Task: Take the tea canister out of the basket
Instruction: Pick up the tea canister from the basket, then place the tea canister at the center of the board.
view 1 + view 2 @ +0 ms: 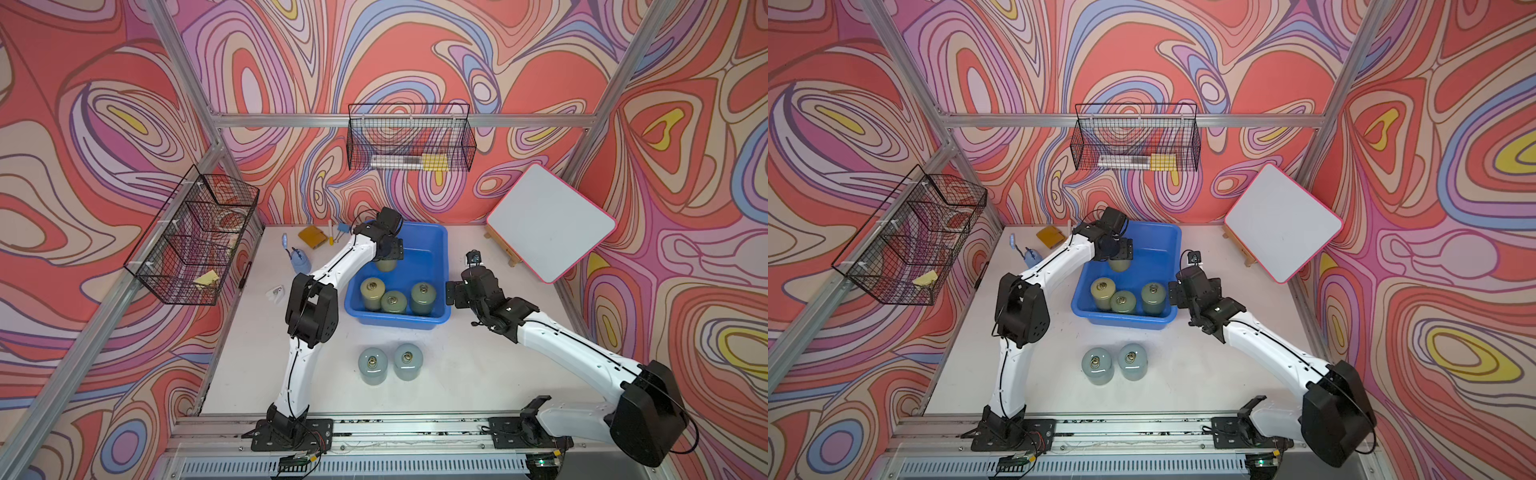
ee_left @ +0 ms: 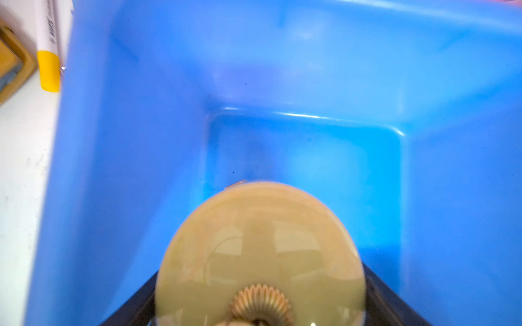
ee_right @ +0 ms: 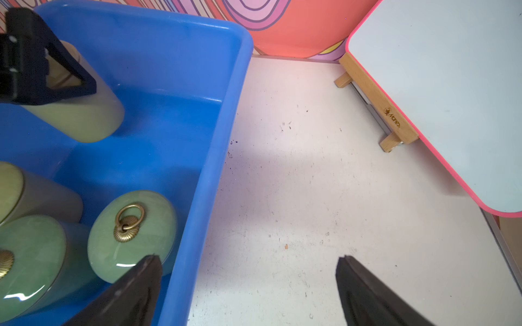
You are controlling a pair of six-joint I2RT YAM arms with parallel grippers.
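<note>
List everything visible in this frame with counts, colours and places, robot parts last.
basket: one, bright blue, on the table, middle toward the back.
held tea canister: one, olive, inside the basket, in the left claw.
standing tea canisters: three, olive to green, at the basket's near end.
tea canisters outside: two, pale grey-green, upright in front of the basket.
wire baskets: two, black, on the left and back walls.
whiteboard: one, white with pink edge, back right corner.
small items: several, tan, blue, white, left of the basket; too small to name.
left claw: shut on the held tea canister.
right claw: open, empty, at the basket's right rim.
</note>
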